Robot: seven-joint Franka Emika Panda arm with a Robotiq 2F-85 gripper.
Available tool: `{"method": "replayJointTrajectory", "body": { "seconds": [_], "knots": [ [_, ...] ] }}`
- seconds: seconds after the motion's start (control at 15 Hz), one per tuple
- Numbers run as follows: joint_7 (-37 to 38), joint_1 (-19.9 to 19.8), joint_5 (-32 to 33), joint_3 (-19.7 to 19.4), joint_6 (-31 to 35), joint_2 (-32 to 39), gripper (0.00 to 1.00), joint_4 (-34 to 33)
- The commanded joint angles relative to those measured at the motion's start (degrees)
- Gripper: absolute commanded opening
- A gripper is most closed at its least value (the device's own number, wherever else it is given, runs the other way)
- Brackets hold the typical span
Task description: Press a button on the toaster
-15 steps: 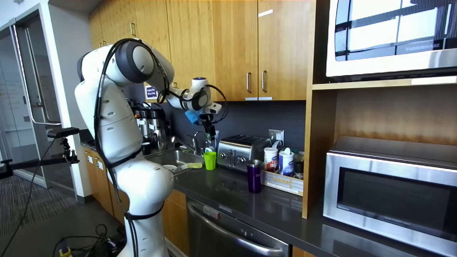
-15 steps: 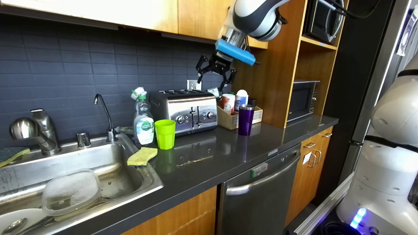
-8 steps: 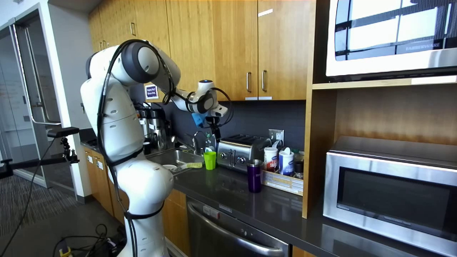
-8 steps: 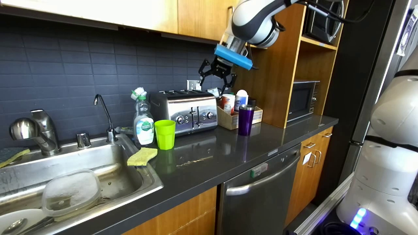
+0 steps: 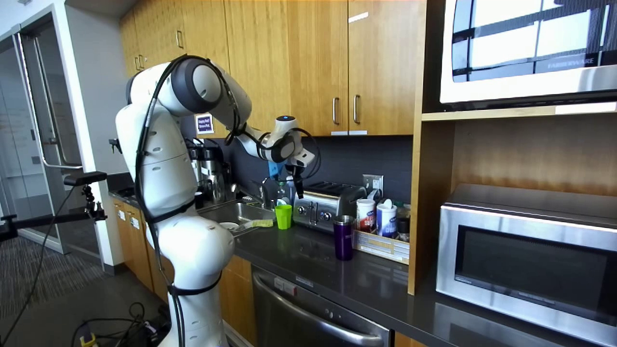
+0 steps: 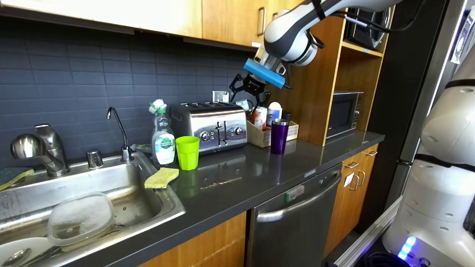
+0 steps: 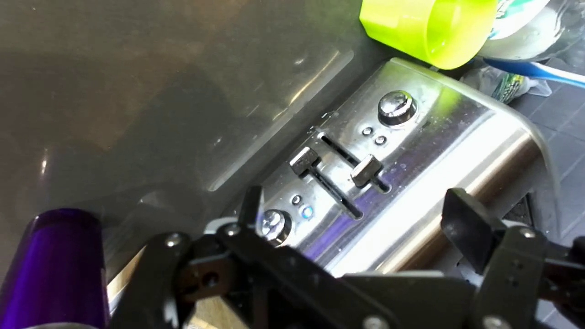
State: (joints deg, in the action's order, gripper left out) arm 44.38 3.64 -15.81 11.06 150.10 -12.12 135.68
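Note:
The silver toaster (image 6: 219, 124) stands on the counter against the wall; it also shows in an exterior view (image 5: 311, 212) and the wrist view (image 7: 411, 169). Its front has two knobs, two levers and several small round buttons. In the wrist view one button (image 7: 306, 212) glows blue. The lever (image 7: 304, 161) on that side is at its slot's counter end; the other lever (image 7: 366, 170) is near its upper end. My gripper (image 7: 358, 205) is open and empty. It hangs above the toaster's end near the box, pointing down (image 6: 243, 105). One finger partly covers the knob beside the lit button.
A purple tumbler (image 6: 279, 137) and a box of canisters (image 6: 259, 137) stand beside the toaster near the gripper. A green cup (image 6: 187, 152) and soap bottle (image 6: 163, 141) stand at its sink side. Upper cabinets (image 5: 318, 67) hang above. A sponge (image 6: 161, 178) lies by the sink.
My arm has moved toward the toaster and lower. The gripper has come down and slightly toward the box of canisters, staying open. The toaster and other objects have not moved.

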Motion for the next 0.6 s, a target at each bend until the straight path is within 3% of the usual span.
{"method": "replayJointTrajectory", "body": {
  "seconds": [0.0, 0.53],
  "knots": [
    [0.0, 0.9, -3.7, -1.4, 4.6, -0.3, 1.00, 2.8],
    [-2.9, 4.0, -16.2, -3.0, 14.1, 0.7, 1.00, 8.4]
  ]
}}
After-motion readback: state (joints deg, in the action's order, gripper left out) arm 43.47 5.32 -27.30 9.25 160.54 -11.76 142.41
